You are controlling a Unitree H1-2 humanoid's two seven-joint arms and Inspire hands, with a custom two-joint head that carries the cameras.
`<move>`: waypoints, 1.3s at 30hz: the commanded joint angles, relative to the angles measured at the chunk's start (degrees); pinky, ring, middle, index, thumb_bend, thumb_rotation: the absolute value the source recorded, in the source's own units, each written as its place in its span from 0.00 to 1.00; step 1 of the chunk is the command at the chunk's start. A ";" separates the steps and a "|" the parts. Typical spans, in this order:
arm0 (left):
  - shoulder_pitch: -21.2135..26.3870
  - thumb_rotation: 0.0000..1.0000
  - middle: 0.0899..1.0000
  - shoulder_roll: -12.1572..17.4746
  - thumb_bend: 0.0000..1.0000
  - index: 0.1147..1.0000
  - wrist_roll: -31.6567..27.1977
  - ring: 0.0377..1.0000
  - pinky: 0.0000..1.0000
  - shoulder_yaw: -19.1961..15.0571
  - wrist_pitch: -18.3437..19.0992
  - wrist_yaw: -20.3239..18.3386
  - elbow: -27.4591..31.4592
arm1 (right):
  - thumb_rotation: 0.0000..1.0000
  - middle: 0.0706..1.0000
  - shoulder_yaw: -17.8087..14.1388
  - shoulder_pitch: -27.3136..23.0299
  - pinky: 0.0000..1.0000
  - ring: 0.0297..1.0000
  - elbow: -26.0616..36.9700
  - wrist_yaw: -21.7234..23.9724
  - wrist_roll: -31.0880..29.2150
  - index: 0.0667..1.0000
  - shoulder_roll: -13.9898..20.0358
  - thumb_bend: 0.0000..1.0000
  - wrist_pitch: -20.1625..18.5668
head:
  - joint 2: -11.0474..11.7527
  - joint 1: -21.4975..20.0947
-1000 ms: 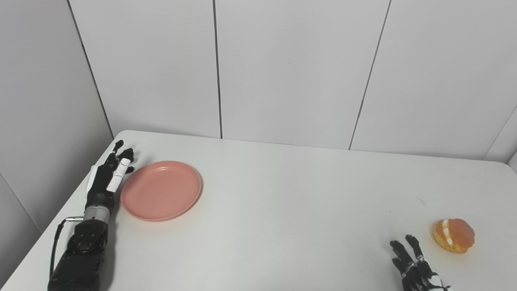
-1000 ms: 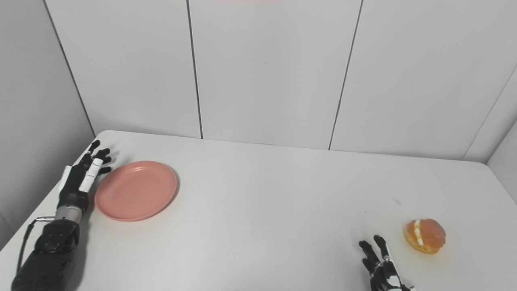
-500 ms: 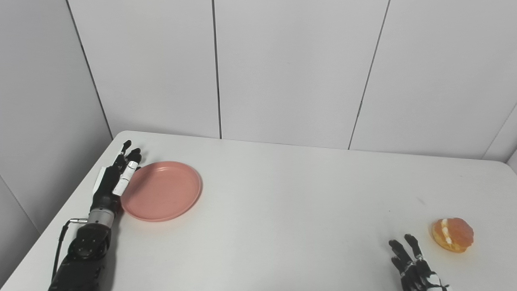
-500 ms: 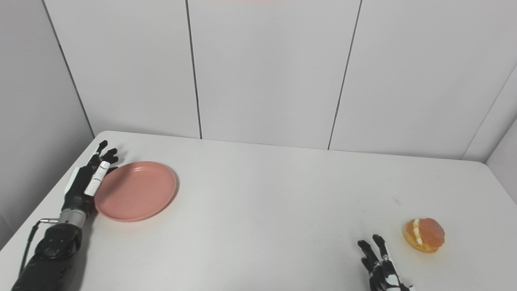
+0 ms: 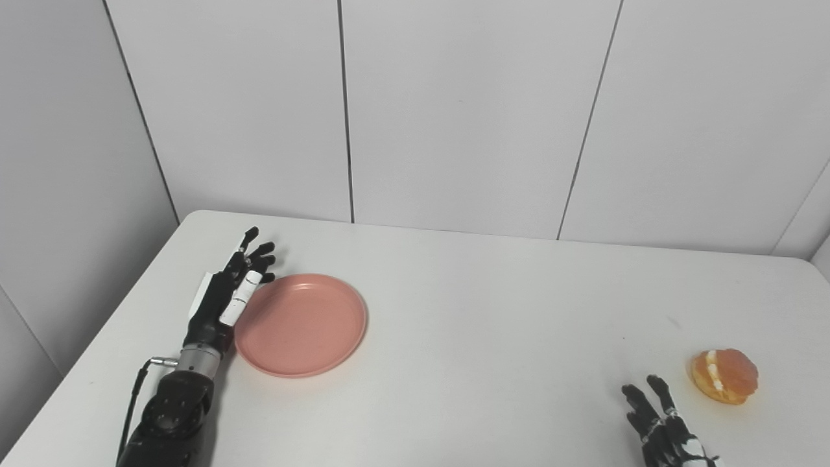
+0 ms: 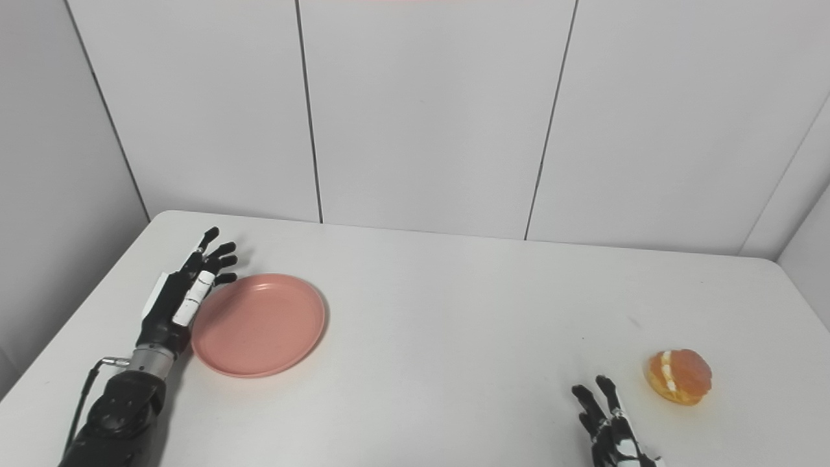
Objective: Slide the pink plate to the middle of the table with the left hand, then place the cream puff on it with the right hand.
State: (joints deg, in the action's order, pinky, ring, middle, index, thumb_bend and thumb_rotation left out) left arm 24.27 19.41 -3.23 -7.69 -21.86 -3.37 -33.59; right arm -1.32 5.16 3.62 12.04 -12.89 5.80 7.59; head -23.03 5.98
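The pink plate [image 5: 300, 324] lies flat on the white table [image 5: 480, 311], left of the table's middle. My left hand [image 5: 225, 301] is open with fingers stretched out, its side pressed against the plate's left rim. The cream puff [image 5: 724, 376], orange-brown with a white cream seam, sits near the right front of the table. My right hand [image 5: 661, 428] rests open at the bottom edge, a little left of the puff and apart from it, holding nothing.
Grey panelled walls [image 5: 454, 110] close in the table at the back and on the left. The table's left edge [image 5: 97, 337] runs just outside my left arm. White tabletop stretches between plate and puff.
My left hand has pushed the pink plate to the right and slightly toward me, staying against its left rim. The right hand and the cream puff have hardly moved.
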 commanded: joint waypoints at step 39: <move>-2.81 0.88 0.88 -11.53 0.79 0.94 3.94 0.85 0.76 6.12 11.17 1.18 4.11 | 1.00 0.86 3.28 1.35 0.99 0.93 -3.80 -2.37 2.12 0.96 -2.00 0.81 -4.63 | -1.03 -2.60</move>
State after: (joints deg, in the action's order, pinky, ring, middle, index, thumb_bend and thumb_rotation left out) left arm 23.85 10.44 0.24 -2.92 -11.43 -2.58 -27.52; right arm -0.32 5.45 4.23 9.70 -11.90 5.78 7.59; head -23.99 3.34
